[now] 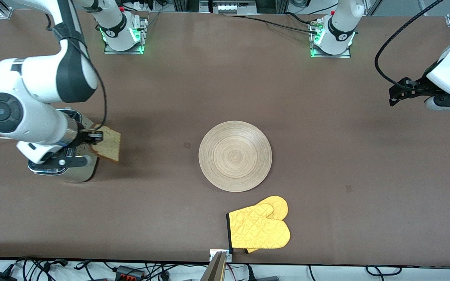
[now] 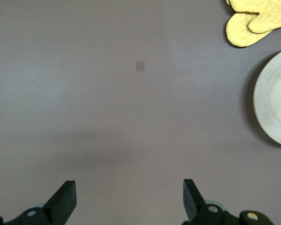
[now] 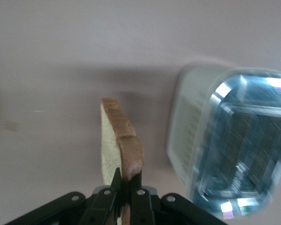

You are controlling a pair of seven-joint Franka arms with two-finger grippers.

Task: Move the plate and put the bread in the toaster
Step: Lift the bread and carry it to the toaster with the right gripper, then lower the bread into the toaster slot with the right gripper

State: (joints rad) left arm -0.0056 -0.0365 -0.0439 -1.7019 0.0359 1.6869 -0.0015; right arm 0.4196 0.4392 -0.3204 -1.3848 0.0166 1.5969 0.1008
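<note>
One bread [image 1: 108, 145] slice, apparently airborne.

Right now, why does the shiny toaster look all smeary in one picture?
In the right wrist view the toaster is smeared and glary, while the bread stays sharper. In the front view the plate is crisp, with soft shadows. The left wrist view is sharp, the mitt clear.

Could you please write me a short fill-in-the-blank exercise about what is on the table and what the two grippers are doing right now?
1. The right gripper is shut on the ____.
2. The bread hangs beside the ____, not yet in a slot.
3. The left gripper, over bare table, is ____.
4. The yellow oven mitt lies nearer the front camera than the ____.

Missing words: bread; toaster; open; plate
</note>
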